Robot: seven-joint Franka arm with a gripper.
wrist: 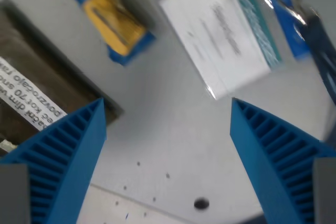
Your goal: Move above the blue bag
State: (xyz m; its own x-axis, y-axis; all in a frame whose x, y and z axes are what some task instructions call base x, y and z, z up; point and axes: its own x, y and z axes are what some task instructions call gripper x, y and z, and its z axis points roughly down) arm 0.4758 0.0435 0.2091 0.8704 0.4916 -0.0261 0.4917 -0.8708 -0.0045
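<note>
Overhead, spread-open empty tool (pixel 167 109) above grey table (pixel 173 145), blue bag (pixel 286 17) far upper right.

Ribbed, matt blue plastic is seen on the pincer's (pixel 167 109) fingers (pixel 73 145). The surface (pixel 173 145) beneath is smooth and matt grey. Beyond the pincer, the blue bag (pixel 294 14) is shown as glossy film, beside a white packet (pixel 220 38) with sheen.
</note>
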